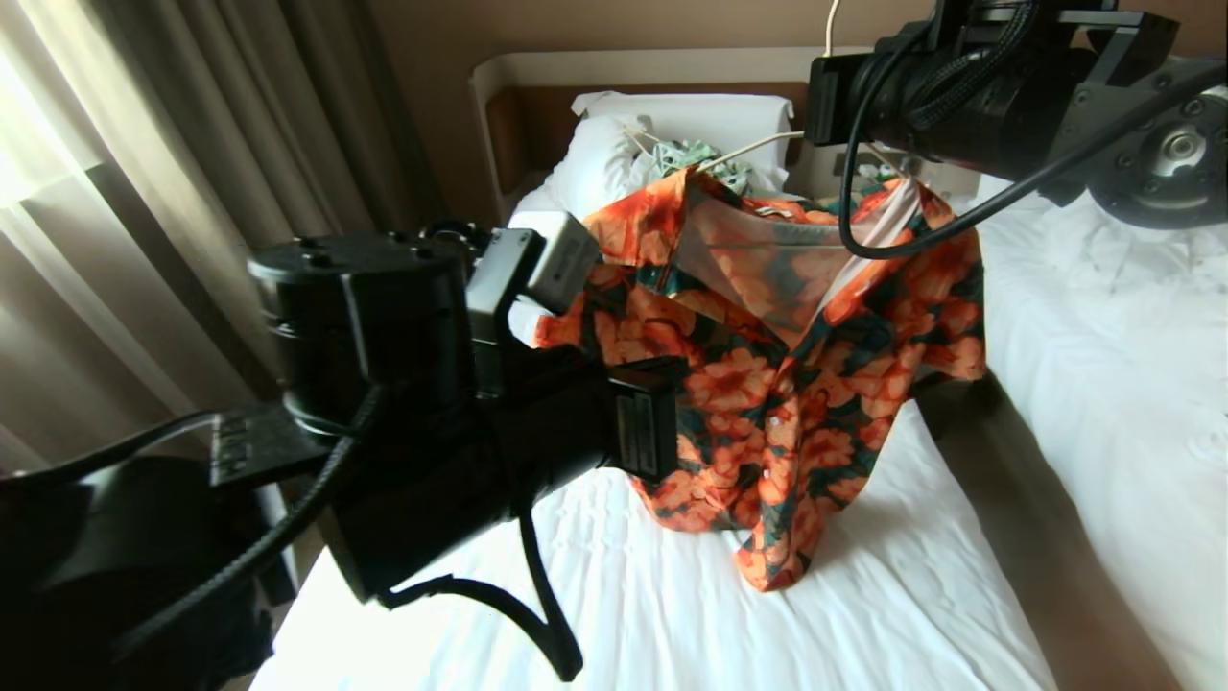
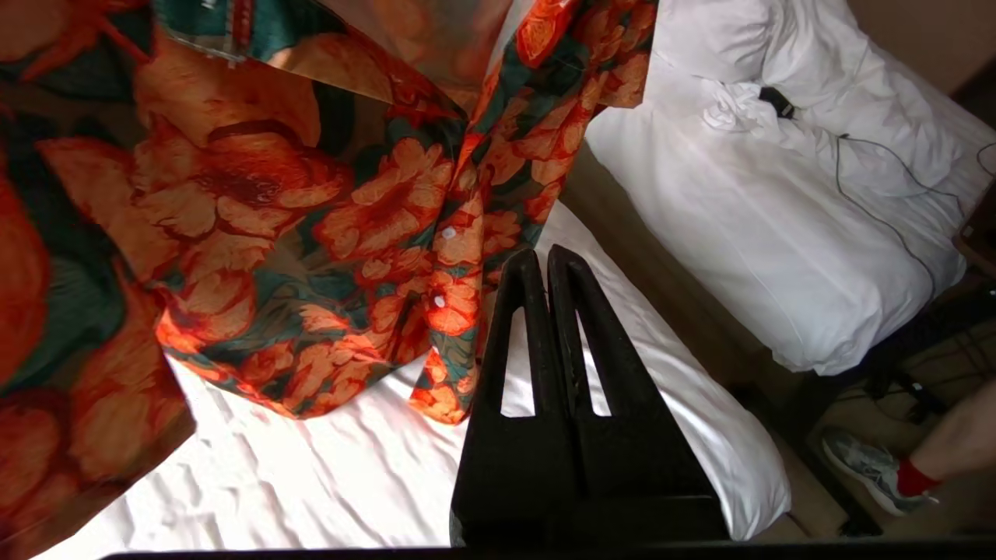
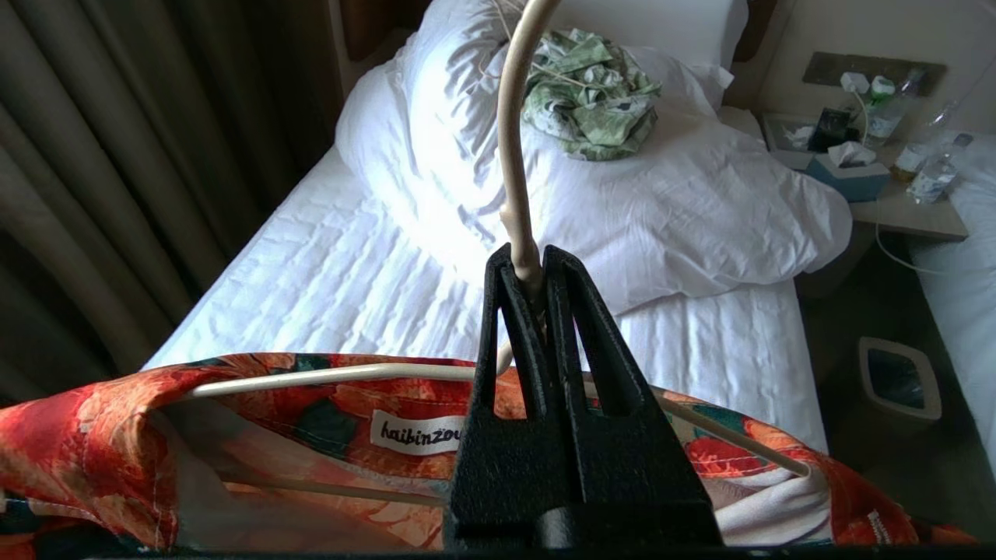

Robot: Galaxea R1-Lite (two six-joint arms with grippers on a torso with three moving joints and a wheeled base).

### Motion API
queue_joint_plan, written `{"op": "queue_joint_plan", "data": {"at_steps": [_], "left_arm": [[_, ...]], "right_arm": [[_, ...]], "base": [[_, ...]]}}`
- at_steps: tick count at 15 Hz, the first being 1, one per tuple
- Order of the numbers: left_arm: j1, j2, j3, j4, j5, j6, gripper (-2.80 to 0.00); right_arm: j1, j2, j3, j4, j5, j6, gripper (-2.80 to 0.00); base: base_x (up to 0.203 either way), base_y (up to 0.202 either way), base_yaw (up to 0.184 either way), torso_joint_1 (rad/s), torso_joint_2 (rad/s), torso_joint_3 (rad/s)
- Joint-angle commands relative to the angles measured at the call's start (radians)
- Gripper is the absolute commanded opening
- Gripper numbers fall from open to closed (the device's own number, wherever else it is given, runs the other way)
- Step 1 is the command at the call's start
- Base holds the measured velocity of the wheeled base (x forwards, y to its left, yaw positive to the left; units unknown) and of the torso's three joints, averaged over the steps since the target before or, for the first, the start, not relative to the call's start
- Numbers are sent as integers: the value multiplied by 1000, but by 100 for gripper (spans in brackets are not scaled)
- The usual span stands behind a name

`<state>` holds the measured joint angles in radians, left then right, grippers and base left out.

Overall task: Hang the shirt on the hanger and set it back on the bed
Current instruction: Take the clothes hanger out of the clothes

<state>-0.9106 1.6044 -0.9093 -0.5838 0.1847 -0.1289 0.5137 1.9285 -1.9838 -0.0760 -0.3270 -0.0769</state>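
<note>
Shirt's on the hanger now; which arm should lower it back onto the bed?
Right, probably. The right hand is shut on the hanger at its neck, with the shirt hanging above the bed. The left hand is shut and empty beside the shirt.

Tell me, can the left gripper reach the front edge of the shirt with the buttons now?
Probably yes. The left gripper, shut and empty, sits just beside the shirt, which hangs from the hanger held by the right gripper. Nothing lies between, but it must open first.
</note>
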Motion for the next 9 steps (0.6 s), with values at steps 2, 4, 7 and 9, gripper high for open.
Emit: {"op": "queue_joint_plan", "data": {"at_steps": [2,4,7,9], "left_arm": [[2,131,-86,-5,5,-5,0],[20,182,-145,-5,5,-7,0],[79,247,-222,-48,0,-5,0],[117,277,-258,-60,1,-2,0]], "right_arm": [[16,-2,0,4,-1,28,-280],[23,-5,0,3,-1,29,-280],[39,-14,0,4,-1,34,-280],[43,-18,0,4,0,34,-280]], "base": [[0,0,0,0,0,0],[0,0,0,0,0,0],[0,0,0,0,0,0],[0,0,0,0,0,0]]}}
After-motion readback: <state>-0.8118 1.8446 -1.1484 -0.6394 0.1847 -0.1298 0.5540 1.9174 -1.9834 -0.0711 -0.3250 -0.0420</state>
